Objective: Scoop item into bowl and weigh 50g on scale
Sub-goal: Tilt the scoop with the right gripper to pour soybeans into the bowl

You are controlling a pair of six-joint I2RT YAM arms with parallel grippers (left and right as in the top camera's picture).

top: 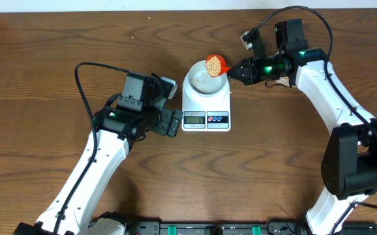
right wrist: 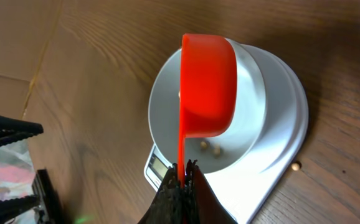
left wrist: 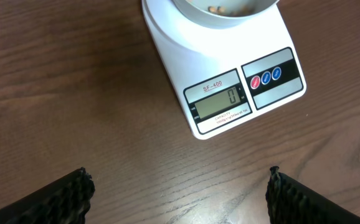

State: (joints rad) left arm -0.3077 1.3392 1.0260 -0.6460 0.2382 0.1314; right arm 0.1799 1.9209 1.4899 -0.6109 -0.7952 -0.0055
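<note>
Right jaws clamped on scoop (top: 215, 64) handle; beans (top: 212, 64) heaped in it, over bowl (top: 198, 81) on scale (top: 206, 119), near table (top: 58, 39) far edge. Left jaws wide, empty. Pouring step. Next: tip slowly, watch display (left wrist: 220, 99), now zero.

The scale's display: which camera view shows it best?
The left wrist view: the display faces the camera, large and sharp, reading 0. The overhead view shows it small and unreadable. The right wrist view shows only a slanted corner of it.
</note>
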